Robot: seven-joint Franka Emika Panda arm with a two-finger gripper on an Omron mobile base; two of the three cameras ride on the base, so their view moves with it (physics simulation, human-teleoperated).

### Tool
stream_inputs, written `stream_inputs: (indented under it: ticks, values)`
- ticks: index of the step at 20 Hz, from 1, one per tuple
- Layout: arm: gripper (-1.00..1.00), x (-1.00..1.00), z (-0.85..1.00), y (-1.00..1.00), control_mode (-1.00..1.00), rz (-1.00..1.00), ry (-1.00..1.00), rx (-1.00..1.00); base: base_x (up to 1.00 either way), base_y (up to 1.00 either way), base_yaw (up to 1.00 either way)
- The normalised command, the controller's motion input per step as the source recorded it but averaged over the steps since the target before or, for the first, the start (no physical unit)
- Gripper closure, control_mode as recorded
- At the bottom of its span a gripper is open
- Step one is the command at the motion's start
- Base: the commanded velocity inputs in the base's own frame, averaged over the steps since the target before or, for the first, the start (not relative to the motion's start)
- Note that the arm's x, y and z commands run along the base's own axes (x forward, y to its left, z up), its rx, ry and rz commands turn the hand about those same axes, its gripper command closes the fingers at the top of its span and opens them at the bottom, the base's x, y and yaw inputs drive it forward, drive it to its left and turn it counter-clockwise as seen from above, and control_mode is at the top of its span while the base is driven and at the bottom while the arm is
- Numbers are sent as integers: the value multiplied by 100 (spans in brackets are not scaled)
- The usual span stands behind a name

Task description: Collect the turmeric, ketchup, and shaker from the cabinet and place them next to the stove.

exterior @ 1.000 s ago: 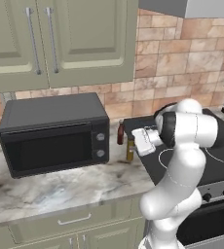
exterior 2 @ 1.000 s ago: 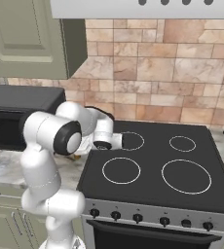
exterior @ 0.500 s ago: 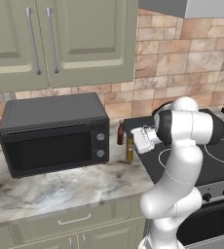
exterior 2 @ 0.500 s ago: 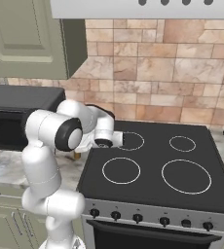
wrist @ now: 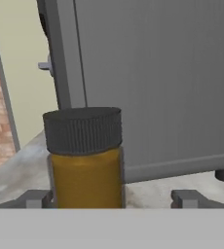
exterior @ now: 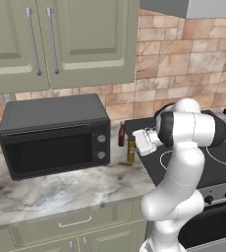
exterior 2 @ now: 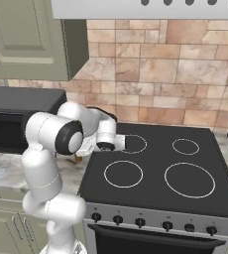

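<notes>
The turmeric [wrist: 84, 163], an amber jar with a dark ribbed lid, stands upright on the marble counter between my fingertips [wrist: 36, 198]. It sits close to the left one, with a wide gap to the right one. My gripper [wrist: 113, 199] is open around it. From the left base camera the turmeric [exterior: 130, 149] is at the stove's [exterior: 218, 162] left edge, with the gripper [exterior: 136, 143] level with it. The ketchup [exterior: 121, 134], a dark red bottle, stands just behind the jar. The cabinet [exterior: 61, 39] doors are closed. The shaker is out of view.
A black microwave [exterior: 56, 135] sits on the counter [exterior: 75, 189] left of the bottles; its grey side wall [wrist: 158, 87] is close behind the jar. The brick backsplash [exterior 2: 155, 79] runs behind the black cooktop [exterior 2: 155, 168], whose knobs line its front.
The jaws have stayed open around the turmeric jar, which stays standing on the counter by the stove. The arm has barely moved.
</notes>
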Motion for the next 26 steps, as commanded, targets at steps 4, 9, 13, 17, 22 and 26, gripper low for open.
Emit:
stream_inputs:
  ticks: [4, 9, 13, 17, 22, 26]
  values:
    - [-100, -10, 8, 0, -100, 0, 0, 0, 0, 0, 0]
    - [-100, -2, 19, -2, -100, -1, 0, 0, 0, 0, 0]
    - [-100, 0, 27, -8, -100, -2, 0, -1, 0, 0, 0]
    - [-100, -13, 31, -9, -100, -4, 0, 0, 0, 0, 0]
    - [-100, -28, 49, -2, -100, -8, 0, 0, 0, 0, 0]
    - [-100, -41, 65, 0, -100, -8, -2, 0, 0, 0, 0]
